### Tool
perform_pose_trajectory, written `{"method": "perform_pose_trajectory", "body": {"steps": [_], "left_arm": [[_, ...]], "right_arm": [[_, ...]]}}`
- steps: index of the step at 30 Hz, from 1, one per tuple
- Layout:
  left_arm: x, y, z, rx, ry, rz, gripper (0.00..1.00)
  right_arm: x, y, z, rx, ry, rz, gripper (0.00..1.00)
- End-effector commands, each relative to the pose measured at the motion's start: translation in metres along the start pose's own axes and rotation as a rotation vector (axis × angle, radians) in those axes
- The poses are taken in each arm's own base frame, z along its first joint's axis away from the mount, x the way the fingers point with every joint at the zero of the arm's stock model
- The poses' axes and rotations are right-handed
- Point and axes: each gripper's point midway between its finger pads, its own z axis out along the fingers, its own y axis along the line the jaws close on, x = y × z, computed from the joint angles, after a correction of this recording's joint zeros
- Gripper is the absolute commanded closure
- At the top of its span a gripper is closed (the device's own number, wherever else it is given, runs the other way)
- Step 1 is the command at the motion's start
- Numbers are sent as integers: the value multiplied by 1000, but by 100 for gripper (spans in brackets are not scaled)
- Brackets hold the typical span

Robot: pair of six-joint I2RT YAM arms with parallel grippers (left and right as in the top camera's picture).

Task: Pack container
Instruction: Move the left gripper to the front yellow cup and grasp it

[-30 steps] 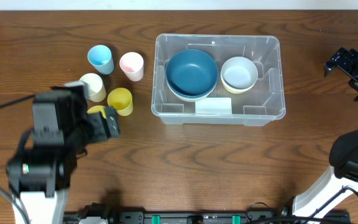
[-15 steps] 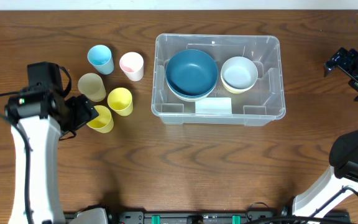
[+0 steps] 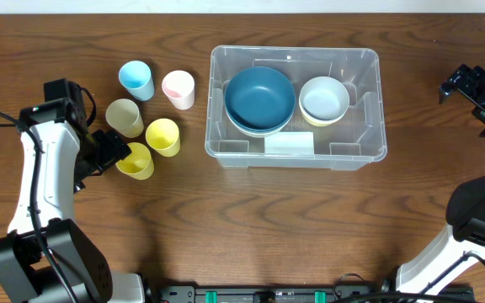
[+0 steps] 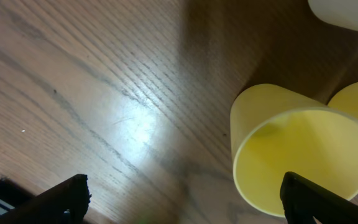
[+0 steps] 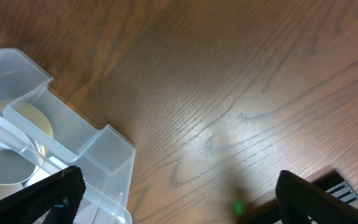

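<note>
Container point(image 3: 362, 126) at mid-tabletop point(image 3: 310, 219), toward the back, holding a blue bowl point(image 3: 259, 97) and a white bowl point(image 3: 324, 98) side by side. Left fingers point(image 4: 67, 196) spread wide, gripping nothing, just beside a yellow cup point(image 3: 135, 160) left of the container. Right fingers point(image 5: 55, 193) likewise spread and empty, over bare wood right of the container.

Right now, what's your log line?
left gripper open near yellow cup | right gripper open | container: blue bowl, white bowl
</note>
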Motion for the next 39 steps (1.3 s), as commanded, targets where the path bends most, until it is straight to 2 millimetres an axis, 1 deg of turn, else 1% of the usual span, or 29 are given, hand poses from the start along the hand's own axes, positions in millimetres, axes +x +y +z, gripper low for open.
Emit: {"method": "perform_pose_trajectory", "body": {"steps": [1, 4, 9, 13, 28, 33, 35, 39], "left_arm": [[-4, -3, -1, 14, -7, -7, 2], [-6, -4, 3, 19, -16, -8, 2], [-2, -9, 18, 48, -5, -6, 2], [0, -15, 22, 67, 10, 17, 2], [4, -16, 47, 36, 80, 21, 2], [4, -16, 48, 36, 82, 20, 27], [4, -16, 48, 36, 82, 20, 42], [5, -16, 48, 34, 86, 20, 58]], "right_arm": [[1, -1, -2, 1, -6, 18, 1], [1, -1, -2, 1, -6, 18, 1], [1, -1, -2, 1, -6, 18, 1], [1, -1, -2, 1, -6, 18, 1], [1, -1, -2, 1, -6, 18, 1], [1, -1, -2, 1, -6, 18, 1], [1, -1, -2, 1, -6, 18, 1], [1, -1, -2, 0, -6, 17, 1]]}}
